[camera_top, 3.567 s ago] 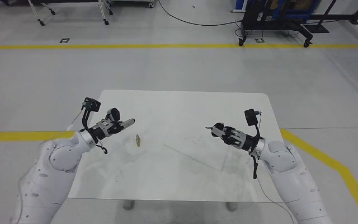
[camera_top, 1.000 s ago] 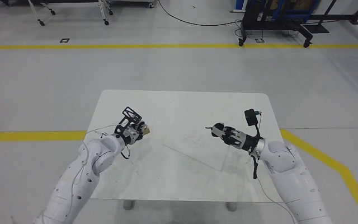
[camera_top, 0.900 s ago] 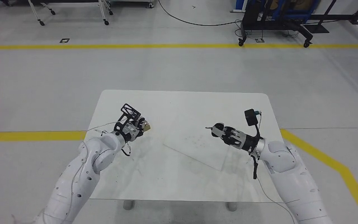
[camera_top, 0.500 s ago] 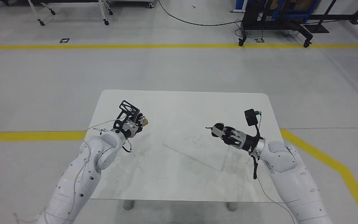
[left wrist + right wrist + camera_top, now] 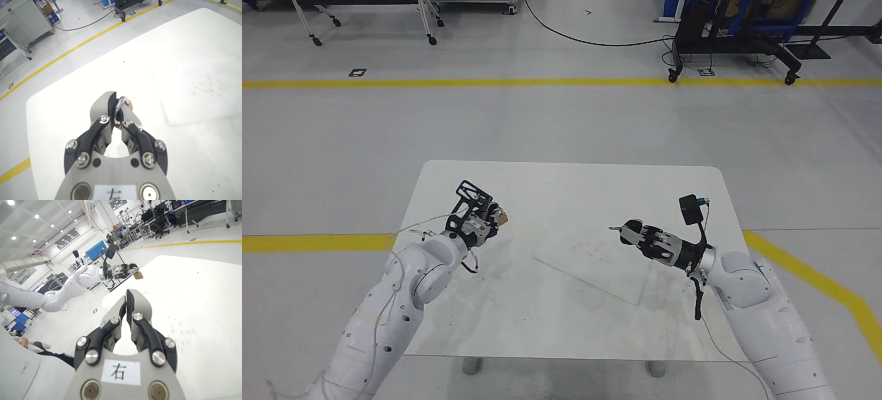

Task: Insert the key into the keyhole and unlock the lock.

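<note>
Lifted off the white table [image 5: 572,190] since the earliest frame, the brass padlock [image 5: 501,215] now sits raised over its left part, clamped in the left gripper [image 5: 489,217]. The right gripper [image 5: 625,230] holds where it was over the right part, pinching a silver tip [image 5: 614,229] too small to name. Left wrist view: the pads squeeze the steel shackle, brass body just beyond. Right wrist view: jaws pressed together, padlock well apart across the table.

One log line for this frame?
stage: pre-insertion | left gripper shut on padlock shackle, above table | right gripper shut on key, tip protruding | key, padlock apart
</note>
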Controlling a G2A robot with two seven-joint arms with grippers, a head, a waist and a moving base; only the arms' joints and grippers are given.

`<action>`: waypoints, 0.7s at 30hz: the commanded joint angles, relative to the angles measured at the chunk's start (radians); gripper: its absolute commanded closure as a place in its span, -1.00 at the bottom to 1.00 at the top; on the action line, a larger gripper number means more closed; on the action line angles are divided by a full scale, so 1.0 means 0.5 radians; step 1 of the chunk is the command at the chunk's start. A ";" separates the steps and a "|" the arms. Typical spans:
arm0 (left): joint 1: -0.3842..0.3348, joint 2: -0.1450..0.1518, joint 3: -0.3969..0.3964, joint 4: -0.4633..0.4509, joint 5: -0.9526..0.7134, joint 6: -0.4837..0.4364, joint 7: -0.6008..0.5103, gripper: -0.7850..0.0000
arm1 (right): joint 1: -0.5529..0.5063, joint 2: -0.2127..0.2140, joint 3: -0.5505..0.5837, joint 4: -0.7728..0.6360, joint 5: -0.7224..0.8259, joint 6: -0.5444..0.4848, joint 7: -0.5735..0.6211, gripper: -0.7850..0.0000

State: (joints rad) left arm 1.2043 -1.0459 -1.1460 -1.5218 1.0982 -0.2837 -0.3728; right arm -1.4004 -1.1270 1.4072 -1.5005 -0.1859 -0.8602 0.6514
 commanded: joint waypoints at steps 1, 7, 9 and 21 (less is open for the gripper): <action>-0.044 -0.017 -0.003 0.061 -0.373 -0.095 -0.041 1.00 | -0.016 0.000 -0.010 -0.026 -0.004 -0.001 -0.044 1.00; -0.272 -0.070 0.062 0.312 -1.282 -0.313 -0.481 1.00 | -0.058 -0.001 -0.006 -0.051 -0.014 0.001 -0.207 1.00; -0.359 -0.098 0.112 0.418 -1.607 -0.310 -0.623 1.00 | -0.075 -0.002 -0.003 -0.042 0.041 -0.037 -0.281 1.00; -0.720 -0.237 0.392 0.814 -2.403 -0.148 -1.048 1.00 | -0.053 -0.006 -0.012 0.079 0.328 -0.164 -0.396 1.00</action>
State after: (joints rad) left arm 0.8444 -1.1643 -0.9500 -1.1150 -0.1018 -0.3581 -0.8968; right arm -1.4269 -1.1300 1.4012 -1.4612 -0.0225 -0.9420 0.4535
